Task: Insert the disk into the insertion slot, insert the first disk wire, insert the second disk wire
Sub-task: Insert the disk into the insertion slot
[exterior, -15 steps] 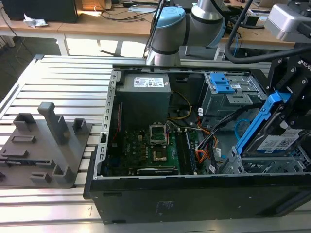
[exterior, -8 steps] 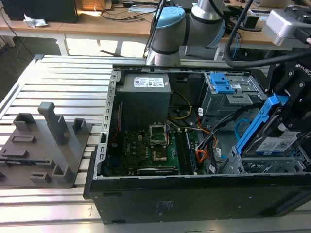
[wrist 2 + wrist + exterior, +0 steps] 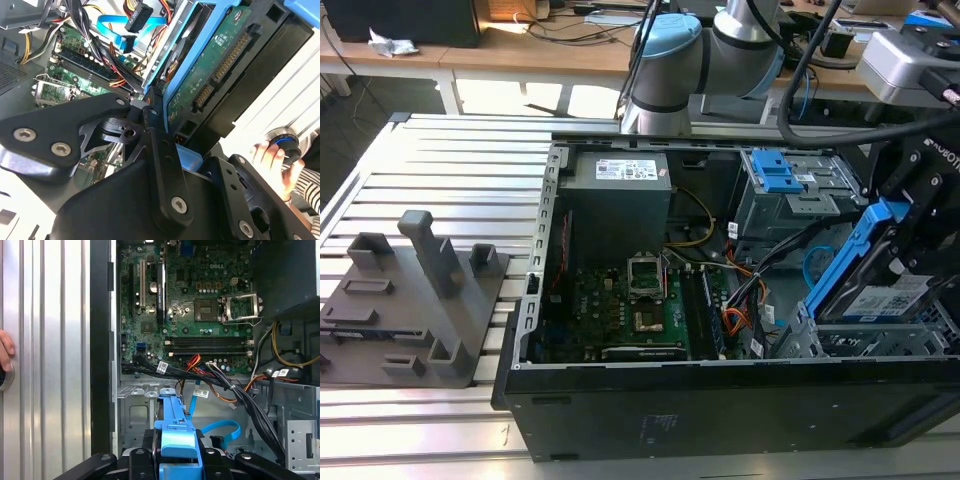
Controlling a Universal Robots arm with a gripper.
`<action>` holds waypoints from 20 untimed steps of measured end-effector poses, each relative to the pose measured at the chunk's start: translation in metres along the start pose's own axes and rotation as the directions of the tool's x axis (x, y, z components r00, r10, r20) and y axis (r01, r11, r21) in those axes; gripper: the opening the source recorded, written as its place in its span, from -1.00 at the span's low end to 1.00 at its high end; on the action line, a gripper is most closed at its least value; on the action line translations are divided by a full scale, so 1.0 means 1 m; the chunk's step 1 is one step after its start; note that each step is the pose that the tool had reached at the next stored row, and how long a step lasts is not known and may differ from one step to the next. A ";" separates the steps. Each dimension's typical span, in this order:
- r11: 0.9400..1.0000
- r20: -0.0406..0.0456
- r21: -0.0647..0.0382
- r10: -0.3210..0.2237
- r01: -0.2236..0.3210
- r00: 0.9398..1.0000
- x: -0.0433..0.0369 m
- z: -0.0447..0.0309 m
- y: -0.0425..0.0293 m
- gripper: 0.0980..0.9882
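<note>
Pinching the disk [image 3: 175,432] by its bright blue caddy, the gripper [image 3: 176,454] has a black finger on each side of the frame. In the second wrist view one of its fingers [image 3: 161,150] lies along the caddy's edge, beside the green circuit board. In the exterior view the disk [image 3: 880,285] hangs steeply tilted, label outward. Its lower end is right at the top of the insertion slot [image 3: 840,342]; whether they touch I cannot tell. The second disk wire [image 3: 224,429] loops loose inside the case, near the slot. Farther out lie the motherboard [image 3: 200,315] and the open computer case [image 3: 720,410]. A person's hand [image 3: 272,152] is beyond the case wall.
</note>
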State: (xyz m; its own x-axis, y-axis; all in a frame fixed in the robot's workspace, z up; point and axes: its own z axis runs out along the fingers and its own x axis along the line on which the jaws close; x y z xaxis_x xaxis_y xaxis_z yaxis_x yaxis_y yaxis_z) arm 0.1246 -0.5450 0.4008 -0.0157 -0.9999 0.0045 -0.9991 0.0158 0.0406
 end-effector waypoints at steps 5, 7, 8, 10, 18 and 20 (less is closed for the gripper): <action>1.000 0.000 0.000 0.000 0.000 1.000 0.0000 0.0044 -0.0002 -0.39; 1.000 0.000 0.000 0.000 0.000 1.000 0.0000 0.0064 -0.0003 -0.39; 1.000 0.000 0.000 0.000 0.000 1.000 0.0000 0.0071 -0.0003 -0.39; 1.000 0.000 0.000 0.000 0.000 1.000 0.0000 0.0091 -0.0004 -0.39; 1.000 0.000 0.000 0.000 0.000 1.000 -0.0001 0.0150 -0.0006 -0.39; 1.000 0.000 0.000 0.000 0.000 1.000 -0.0001 0.0168 -0.0007 -0.39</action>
State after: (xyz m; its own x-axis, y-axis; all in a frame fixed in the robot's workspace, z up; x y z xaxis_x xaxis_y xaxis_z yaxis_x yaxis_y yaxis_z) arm 0.1246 -0.5450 0.3839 -0.0157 -0.9999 0.0045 -0.9991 0.0158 0.0405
